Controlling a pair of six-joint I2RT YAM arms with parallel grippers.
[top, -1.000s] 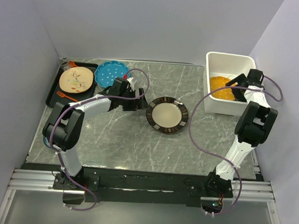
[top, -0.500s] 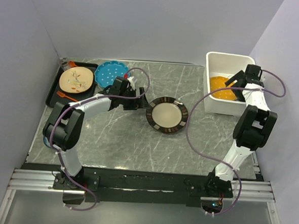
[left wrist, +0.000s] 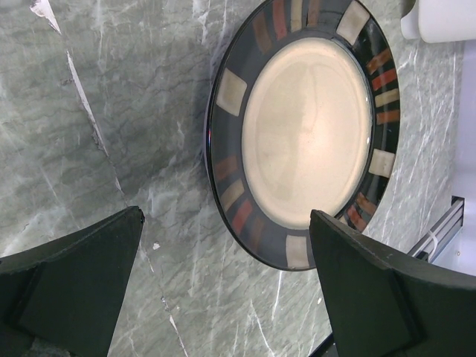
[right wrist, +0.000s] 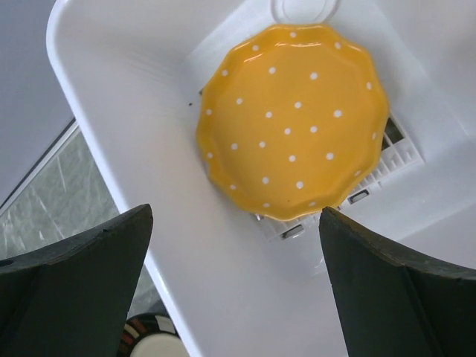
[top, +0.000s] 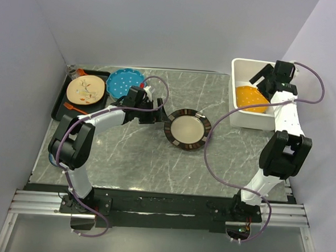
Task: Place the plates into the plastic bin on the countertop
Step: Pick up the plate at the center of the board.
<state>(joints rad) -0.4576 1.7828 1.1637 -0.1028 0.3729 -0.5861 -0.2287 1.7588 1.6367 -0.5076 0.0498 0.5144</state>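
Right gripper [top: 265, 82] wide, empty, above orange plate [right wrist: 291, 119] inside bin [right wrist: 111, 111]. Left gripper [top: 156, 115] wide, beside striped plate [top: 187, 129] on surface [top: 126, 158].

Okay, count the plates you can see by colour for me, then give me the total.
Orange round plate with white dots, in the white plastic bin: 1
Teal round plate with white dots: 1
Cream round plate with dark striped rim: 1
Tan round plate with dark marks, on the flat black tray: 1
Total: 4 plates
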